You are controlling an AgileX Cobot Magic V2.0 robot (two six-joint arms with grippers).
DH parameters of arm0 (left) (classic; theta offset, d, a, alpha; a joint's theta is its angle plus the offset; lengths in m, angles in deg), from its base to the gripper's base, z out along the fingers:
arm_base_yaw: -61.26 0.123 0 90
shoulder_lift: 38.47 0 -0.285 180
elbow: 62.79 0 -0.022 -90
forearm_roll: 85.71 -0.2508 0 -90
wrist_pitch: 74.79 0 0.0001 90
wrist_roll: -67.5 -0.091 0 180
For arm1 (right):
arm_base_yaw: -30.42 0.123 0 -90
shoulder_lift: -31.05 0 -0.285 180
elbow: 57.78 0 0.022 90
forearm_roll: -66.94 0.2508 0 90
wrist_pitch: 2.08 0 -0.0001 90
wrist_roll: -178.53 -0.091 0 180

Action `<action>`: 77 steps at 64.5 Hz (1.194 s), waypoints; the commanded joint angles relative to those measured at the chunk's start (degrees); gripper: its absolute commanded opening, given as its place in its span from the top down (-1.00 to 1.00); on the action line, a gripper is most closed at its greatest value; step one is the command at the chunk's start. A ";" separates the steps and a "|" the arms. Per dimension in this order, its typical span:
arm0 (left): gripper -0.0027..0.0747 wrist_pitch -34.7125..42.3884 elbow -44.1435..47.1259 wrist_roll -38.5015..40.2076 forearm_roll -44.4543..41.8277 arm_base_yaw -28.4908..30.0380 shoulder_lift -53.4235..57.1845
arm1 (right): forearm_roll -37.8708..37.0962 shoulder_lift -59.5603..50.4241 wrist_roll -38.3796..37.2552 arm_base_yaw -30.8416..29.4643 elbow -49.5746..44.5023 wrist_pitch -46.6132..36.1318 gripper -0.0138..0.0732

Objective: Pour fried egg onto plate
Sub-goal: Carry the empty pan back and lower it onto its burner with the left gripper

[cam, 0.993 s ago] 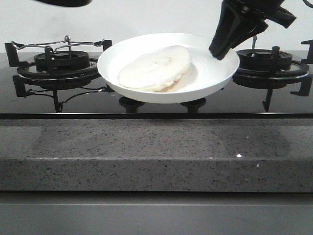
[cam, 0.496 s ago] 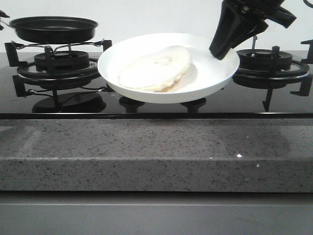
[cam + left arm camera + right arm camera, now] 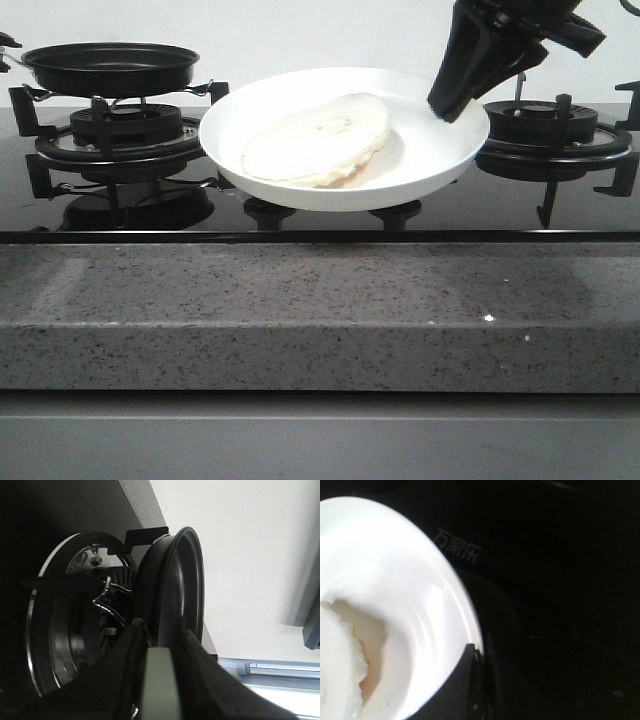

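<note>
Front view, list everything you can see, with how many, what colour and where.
fried egg: one, pale off-white, lying in the plate, left of centre
plate: one, glossy white, held above the hob, centre
frying pan: one, black, over the left burner
burners: two, black, left and right of the hob
counter edge: one, speckled grey, front
left gripper: black, shut on the frying pan
right gripper: black, shut on the plate rim
</note>
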 commanded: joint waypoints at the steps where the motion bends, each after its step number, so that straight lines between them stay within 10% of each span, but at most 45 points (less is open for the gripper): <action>1: 0.70 -2.98 -1.88 -0.32 4.27 0.03 2.79 | 2.33 -2.70 0.11 0.00 1.55 -2.01 0.82; 36: -0.42 -5.87 -1.88 -0.32 -0.98 0.03 2.79 | 2.33 -2.70 0.11 0.00 1.55 -2.01 0.82; 57: -0.41 -14.74 -1.88 -0.68 -7.34 0.03 2.79 | 2.33 -2.70 0.11 0.00 1.55 -2.01 0.82; 77: 0.05 -15.42 -1.88 -1.46 -12.12 -0.33 3.42 | 2.33 -2.70 0.11 0.00 1.55 -2.01 0.82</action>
